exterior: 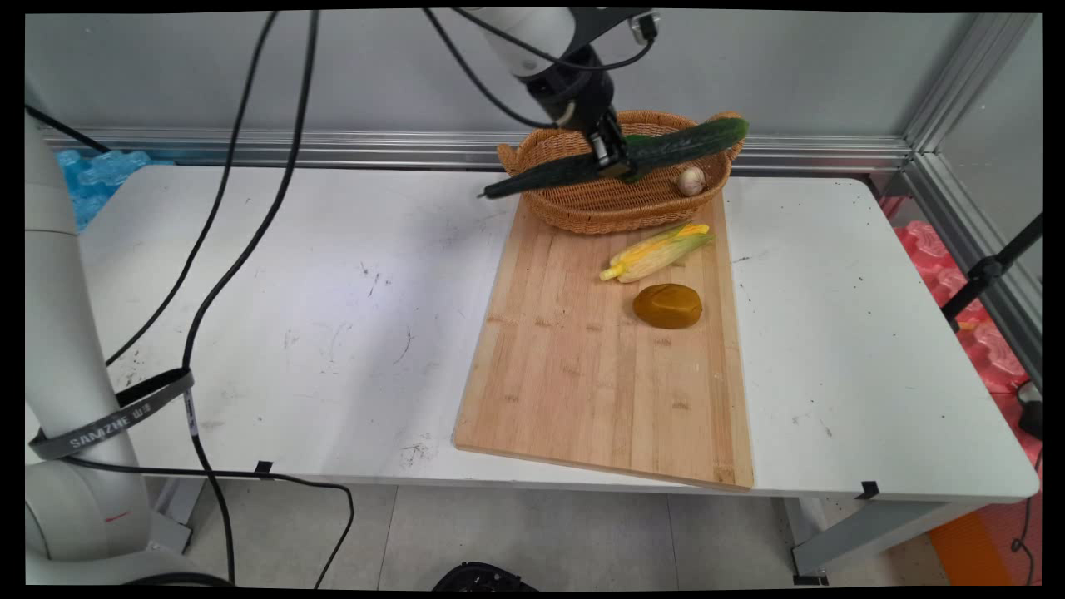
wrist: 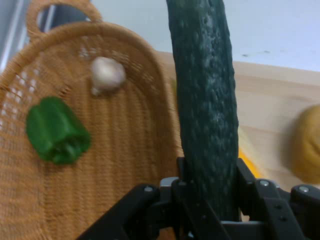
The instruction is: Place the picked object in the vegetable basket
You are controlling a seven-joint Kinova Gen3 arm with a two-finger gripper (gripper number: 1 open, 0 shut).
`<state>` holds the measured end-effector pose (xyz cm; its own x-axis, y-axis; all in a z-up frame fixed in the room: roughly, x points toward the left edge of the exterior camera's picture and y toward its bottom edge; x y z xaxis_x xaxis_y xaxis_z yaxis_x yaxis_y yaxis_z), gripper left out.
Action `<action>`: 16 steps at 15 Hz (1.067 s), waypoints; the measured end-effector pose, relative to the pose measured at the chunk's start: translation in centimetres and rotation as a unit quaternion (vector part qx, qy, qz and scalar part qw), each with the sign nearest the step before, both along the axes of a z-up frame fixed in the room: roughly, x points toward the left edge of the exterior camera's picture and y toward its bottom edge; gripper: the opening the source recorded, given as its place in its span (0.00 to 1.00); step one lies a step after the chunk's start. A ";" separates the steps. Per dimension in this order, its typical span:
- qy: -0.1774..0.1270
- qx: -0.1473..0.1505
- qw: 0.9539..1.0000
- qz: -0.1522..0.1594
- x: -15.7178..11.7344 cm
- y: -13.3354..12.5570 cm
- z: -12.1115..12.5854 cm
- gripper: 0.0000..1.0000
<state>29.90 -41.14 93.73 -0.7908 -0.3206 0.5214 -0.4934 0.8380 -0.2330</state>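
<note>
My gripper [exterior: 613,158] is shut on a long dark green cucumber [exterior: 666,148], holding it near its middle, tilted, in the air over the wicker basket [exterior: 582,212]. In the hand view the cucumber [wrist: 205,100] runs up from between the fingers [wrist: 186,175] across the basket's rim [wrist: 165,100]. Inside the basket lie a green pepper [wrist: 57,131] and a whitish garlic bulb [wrist: 106,75]. The garlic bulb [exterior: 691,180] shows at the basket's right end in the main view.
A wooden cutting board [exterior: 599,374] lies on the white table [exterior: 291,316], the basket standing on its far end. On the board rest a corn cob in its husk [exterior: 657,252] and a brown potato [exterior: 667,305]. Black cables [exterior: 241,208] hang at left.
</note>
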 end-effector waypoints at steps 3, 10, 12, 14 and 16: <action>-0.004 -0.015 1.000 -0.007 -0.6 -3.0 -1.1 0.00; -0.010 -0.030 0.999 -0.026 -2.7 -9.1 -4.9 0.00; -0.011 -0.031 0.999 -0.030 -3.2 -10.3 -5.9 0.00; -0.013 -0.032 0.999 -0.034 -3.5 -11.4 -6.7 0.00; -0.014 -0.032 0.999 -0.036 -3.6 -12.3 -7.6 0.00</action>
<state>26.28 -53.42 86.18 -0.8255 -0.2293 0.5157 -0.4245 0.8544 -0.2996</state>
